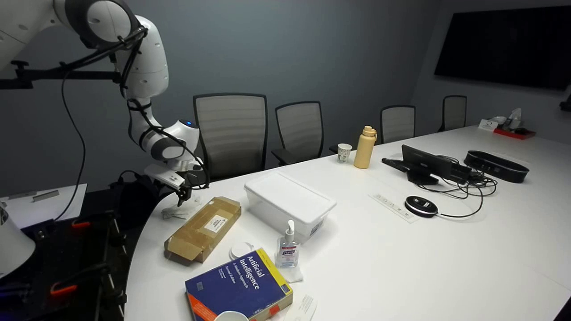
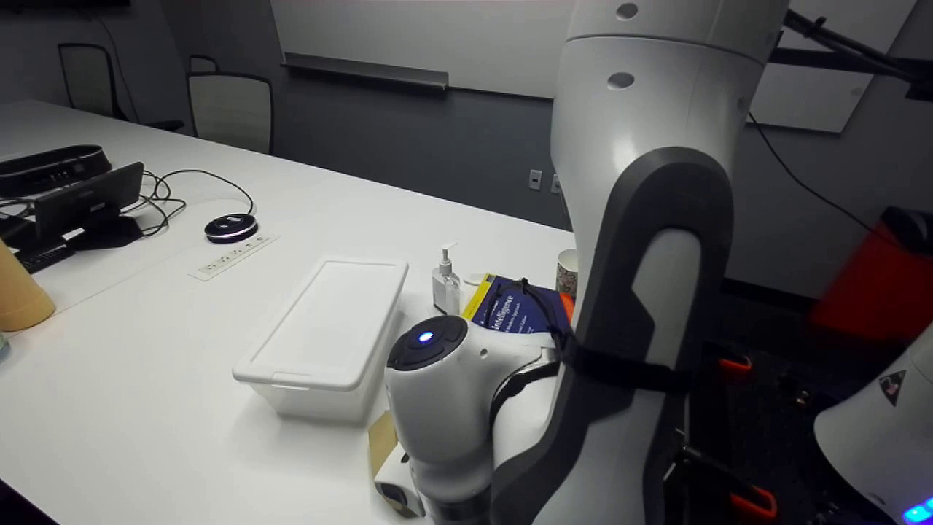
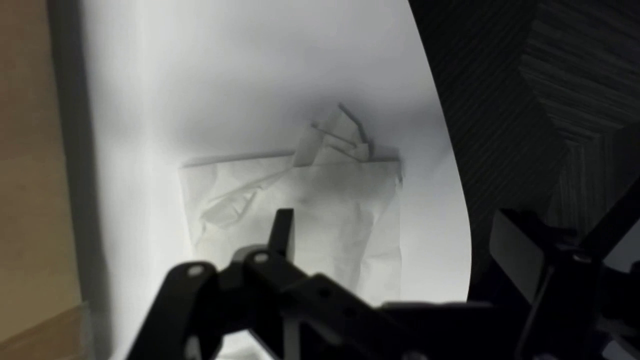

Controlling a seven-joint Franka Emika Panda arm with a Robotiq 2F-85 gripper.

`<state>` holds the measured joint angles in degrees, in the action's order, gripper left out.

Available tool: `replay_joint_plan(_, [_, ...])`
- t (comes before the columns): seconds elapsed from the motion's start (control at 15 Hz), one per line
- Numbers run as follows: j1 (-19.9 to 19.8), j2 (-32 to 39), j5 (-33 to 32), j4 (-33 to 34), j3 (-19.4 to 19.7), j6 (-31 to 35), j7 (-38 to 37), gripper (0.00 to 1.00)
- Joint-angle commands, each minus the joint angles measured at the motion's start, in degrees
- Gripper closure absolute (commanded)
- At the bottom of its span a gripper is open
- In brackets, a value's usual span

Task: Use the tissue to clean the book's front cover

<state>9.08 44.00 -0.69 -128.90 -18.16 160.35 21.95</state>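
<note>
The tissue is whitish, creased paper with a crumpled raised tip, lying on the table under my gripper in the wrist view. It shows faintly in an exterior view. My gripper is open, one finger over the tissue and the other past the table's edge. It also shows in an exterior view, just above the table. Nothing shows between the fingers. The book lies flat with its dark blue, yellow-banded cover up; the arm partly hides it in an exterior view.
A tan cardboard box lies beside the tissue, also in the wrist view. A lidded white plastic bin and a sanitizer bottle stand beyond. A whitish scrap lies by the bottle. A paper cup stands by the book.
</note>
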Motion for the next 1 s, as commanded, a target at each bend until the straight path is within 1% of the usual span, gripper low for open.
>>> replay_joint_plan(0.0, [0.3,-0.8,-2.0,-0.2,0.4,-0.5,-2.9,0.0])
replay_joint_plan(0.27, [3.2,0.3,-3.3,1.0,3.3,0.2,-7.2,0.0])
replay_joint_plan(0.53, [7.4,1.6,-5.8,3.0,7.6,-0.3,-12.1,0.0])
replay_joint_plan(0.93, [10.2,6.1,-7.6,8.4,9.5,-0.7,-14.0,0.0])
